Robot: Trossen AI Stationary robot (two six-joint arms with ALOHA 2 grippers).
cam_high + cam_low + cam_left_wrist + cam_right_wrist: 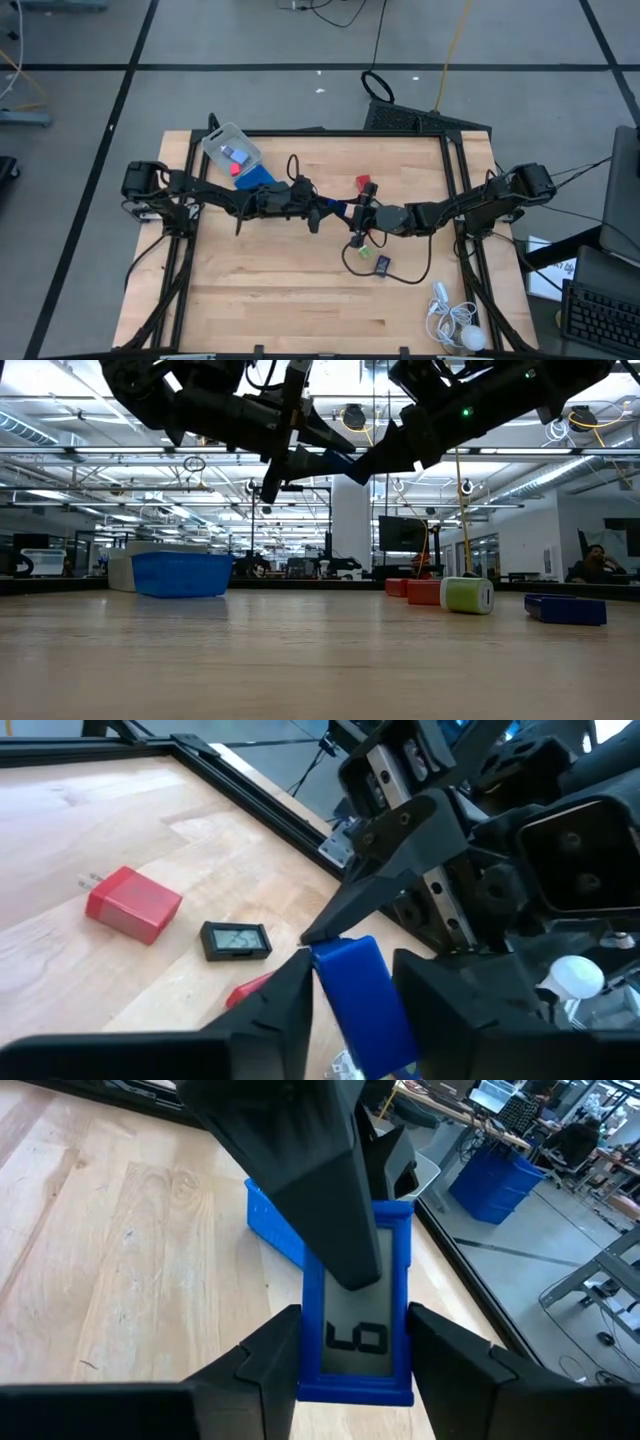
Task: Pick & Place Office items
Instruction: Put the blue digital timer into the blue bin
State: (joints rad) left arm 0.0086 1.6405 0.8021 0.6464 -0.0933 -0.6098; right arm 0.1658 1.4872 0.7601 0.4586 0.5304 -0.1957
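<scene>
Above the table's middle, a blue-framed office item with a pale display (355,1335) hangs in the air between my two grippers. My left gripper (350,965) comes from the table's left (326,208) and is closing on it. My right gripper (355,1320) comes from the right (356,212) and is shut on it. On the table lie a red block (133,903), a dark piece with a pale centre (236,940), a green piece (467,595) and a dark blue piece (565,608). My left gripper has the blue item (350,995) between its two fingers, one finger lying over the display face (330,1230). The fingers come nearly level from the table's left. The item is clear of the table. My right gripper pinches the item's two long frame edges (308,1345) between its two fingers, at the end nearest that gripper. It comes nearly level from the table's right. The item is lifted clear, and its far end reaches into my left gripper.
A clear plastic box (232,150) holding small pieces and a blue tray (258,178) stand at the far left. A white corded gadget (455,325) lies at the near right corner. Bare wood spreads over the near half (270,290).
</scene>
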